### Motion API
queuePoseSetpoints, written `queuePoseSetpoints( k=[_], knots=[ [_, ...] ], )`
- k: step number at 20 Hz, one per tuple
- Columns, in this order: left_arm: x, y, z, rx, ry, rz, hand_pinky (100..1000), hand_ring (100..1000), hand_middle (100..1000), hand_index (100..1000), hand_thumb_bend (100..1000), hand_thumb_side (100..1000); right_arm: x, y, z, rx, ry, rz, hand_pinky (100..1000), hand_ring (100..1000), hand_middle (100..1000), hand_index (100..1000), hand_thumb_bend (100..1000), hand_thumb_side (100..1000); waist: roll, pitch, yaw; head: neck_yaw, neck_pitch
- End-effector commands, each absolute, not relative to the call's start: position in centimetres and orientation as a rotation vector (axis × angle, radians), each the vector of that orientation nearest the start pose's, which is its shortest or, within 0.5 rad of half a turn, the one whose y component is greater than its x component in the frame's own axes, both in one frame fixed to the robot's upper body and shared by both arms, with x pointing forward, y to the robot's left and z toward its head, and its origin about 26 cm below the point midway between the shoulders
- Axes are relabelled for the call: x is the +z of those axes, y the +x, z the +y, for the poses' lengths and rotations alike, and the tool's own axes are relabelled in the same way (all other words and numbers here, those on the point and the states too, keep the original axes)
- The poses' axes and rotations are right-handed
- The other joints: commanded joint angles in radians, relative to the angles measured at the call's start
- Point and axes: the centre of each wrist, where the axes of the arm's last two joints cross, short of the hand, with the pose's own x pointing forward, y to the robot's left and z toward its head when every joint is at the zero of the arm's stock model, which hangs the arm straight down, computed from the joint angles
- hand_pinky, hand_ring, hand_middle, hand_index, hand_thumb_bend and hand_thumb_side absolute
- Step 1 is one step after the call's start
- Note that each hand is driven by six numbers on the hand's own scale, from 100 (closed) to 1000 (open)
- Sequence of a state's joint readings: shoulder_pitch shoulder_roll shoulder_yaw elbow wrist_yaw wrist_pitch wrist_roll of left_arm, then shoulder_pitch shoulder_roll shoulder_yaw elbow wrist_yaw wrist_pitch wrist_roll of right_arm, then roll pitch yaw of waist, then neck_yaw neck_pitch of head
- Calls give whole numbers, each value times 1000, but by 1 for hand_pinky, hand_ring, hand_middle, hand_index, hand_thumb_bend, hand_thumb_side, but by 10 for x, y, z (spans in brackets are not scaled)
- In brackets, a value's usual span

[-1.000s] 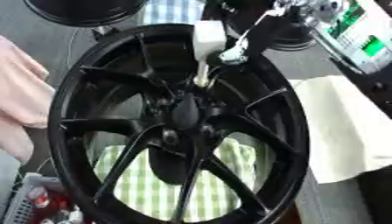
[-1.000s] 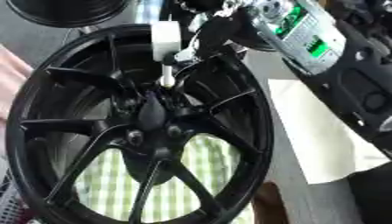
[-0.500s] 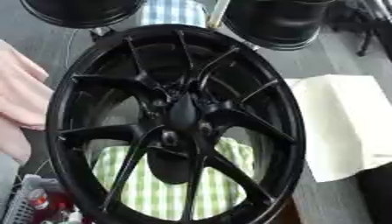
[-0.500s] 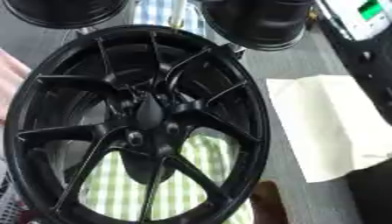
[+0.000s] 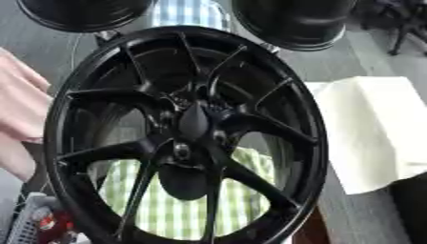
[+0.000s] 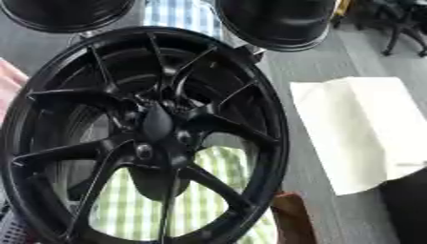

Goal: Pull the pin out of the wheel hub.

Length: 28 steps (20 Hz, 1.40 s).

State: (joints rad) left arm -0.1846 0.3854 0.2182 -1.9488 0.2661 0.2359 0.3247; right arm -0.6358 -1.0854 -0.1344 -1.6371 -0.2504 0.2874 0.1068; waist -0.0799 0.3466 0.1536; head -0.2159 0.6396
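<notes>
1. Grey floor or table surface point(image 5: 367, 62) runs behind the work, with a black wheel hub point(image 5: 188, 138) filling most of both views, its spokes meeting at a dark centre cap point(image 5: 193, 121).
2. One second ago the robot's right hand reached in from the upper right, holding a white piece with a thin rod down at the spokes near the centre; now neither that hand nor the white piece shows in either view, so how its fingers stand cannot be told. The left hand is out of view as well.
3. No pin can be made out on the hub now; only small dark bolt holes point(image 5: 181, 151) show around the centre.
4. Two more black rims point(image 5: 292, 21) and point(image 5: 83, 13) sit beyond the hub at the top edge, with a blue checked cloth point(image 5: 188, 12) between them.
5. Green checked cloth point(image 5: 175, 205) shows through the lower spokes.
6. White cloth point(image 6: 359, 133) lies to the right, apart from the hub; pink fabric point(image 5: 18, 114) lies at the left edge.
7. No writing is readable.
</notes>
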Motion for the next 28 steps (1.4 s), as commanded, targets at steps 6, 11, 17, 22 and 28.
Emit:
queuePoseSetpoints(
  k=[6,11,17,22,28],
  knots=[
    [192,283,343,279,410,-1969,751,587,567,672,100,798,349,295,-488,178,-1020,-1848,743,541,299,539,430,100,16,-8,-10,29,-17],
    [192,282,344,299,413,-1972,750,586,567,672,100,796,302,284,-506,55,-1124,-1711,822,799,655,825,436,843,35,0,-21,42,-29],
    [191,284,342,283,397,-1969,750,586,567,672,100,796,230,267,-514,-49,-1209,-1557,826,806,671,833,420,950,37,-9,-3,21,-23],
    [189,285,340,270,383,-1962,750,584,567,672,100,796,218,248,-502,-126,-1226,-1586,826,800,677,837,360,654,41,-16,11,1,-10],
    [190,285,339,265,378,-1964,749,583,567,672,100,796,228,250,-481,-209,-1177,-1727,802,728,560,744,449,394,38,-17,15,-2,-14]
  ],
)
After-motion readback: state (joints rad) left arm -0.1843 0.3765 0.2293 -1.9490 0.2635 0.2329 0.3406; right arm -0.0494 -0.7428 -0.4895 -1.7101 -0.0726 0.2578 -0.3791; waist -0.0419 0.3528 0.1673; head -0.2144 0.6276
